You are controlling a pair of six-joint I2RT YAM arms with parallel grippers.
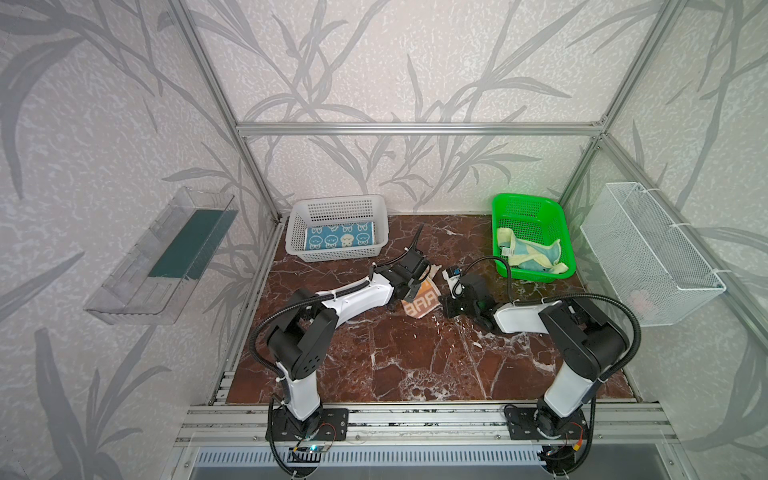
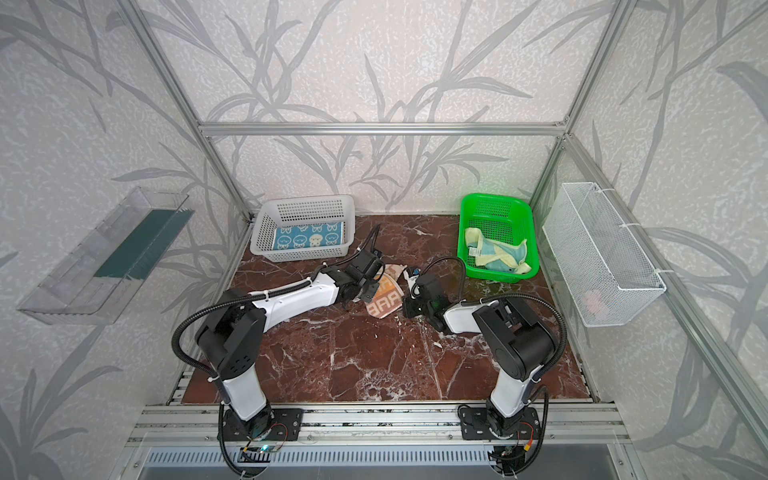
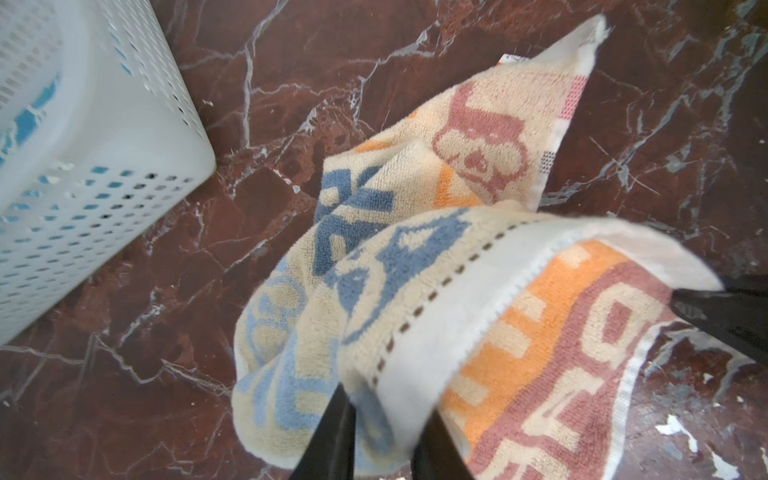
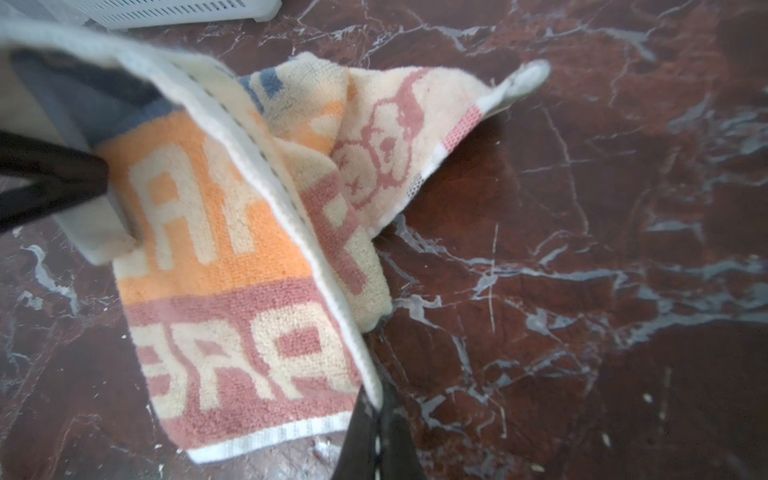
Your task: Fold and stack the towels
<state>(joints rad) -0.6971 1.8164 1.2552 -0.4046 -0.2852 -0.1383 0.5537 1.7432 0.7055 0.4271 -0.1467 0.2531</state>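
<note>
Between the arms at mid-table, the striped towel (image 1: pixel 420 306) is mostly hidden in both top views. The right gripper (image 4: pixel 376 411) is clamped tight on its white hem. The left gripper (image 3: pixel 386 405) straddles that hem, its grip unclear. Of three towels, the rabbit-face towel (image 1: pixel 338 240) lies in the white basket (image 1: pixel 336 200) and the teal-and-yellow towel (image 1: pixel 534 254) is crumpled in the green basket (image 1: pixel 524 198).

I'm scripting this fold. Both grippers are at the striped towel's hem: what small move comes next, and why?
Probably draw the left gripper away from the right gripper along the hem, while the right holds. The right is shut on the striped towel at its white edge, the left's fingers straddle the same edge, and the cloth lies bunched on the table.
</note>
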